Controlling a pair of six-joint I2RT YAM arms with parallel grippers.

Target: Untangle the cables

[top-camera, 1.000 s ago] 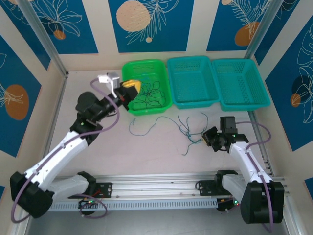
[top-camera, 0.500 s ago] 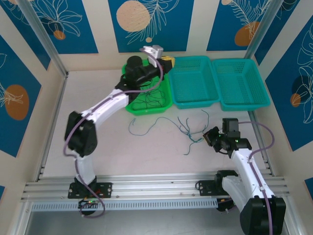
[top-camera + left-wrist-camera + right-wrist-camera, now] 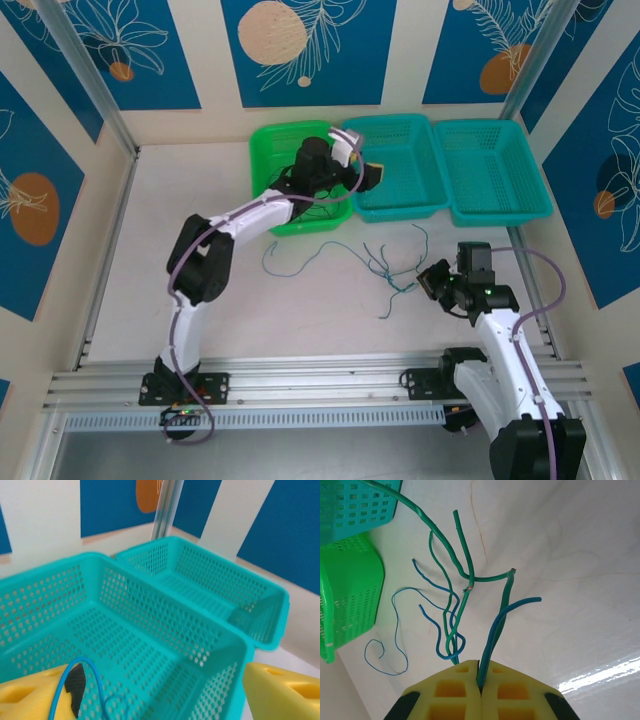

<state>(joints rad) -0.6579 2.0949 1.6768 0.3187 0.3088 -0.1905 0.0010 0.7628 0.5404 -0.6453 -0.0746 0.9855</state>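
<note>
Right wrist, claw [image 3: 479, 674] pinching thin curly cables [image 3: 470, 584]

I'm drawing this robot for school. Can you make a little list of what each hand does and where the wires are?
Left gripper: open, above the middle teal basket
Right gripper: shut on green and blue cables
Other cables: loose on the table, near the green basket
Baskets: one green, two teal, side by side
</note>
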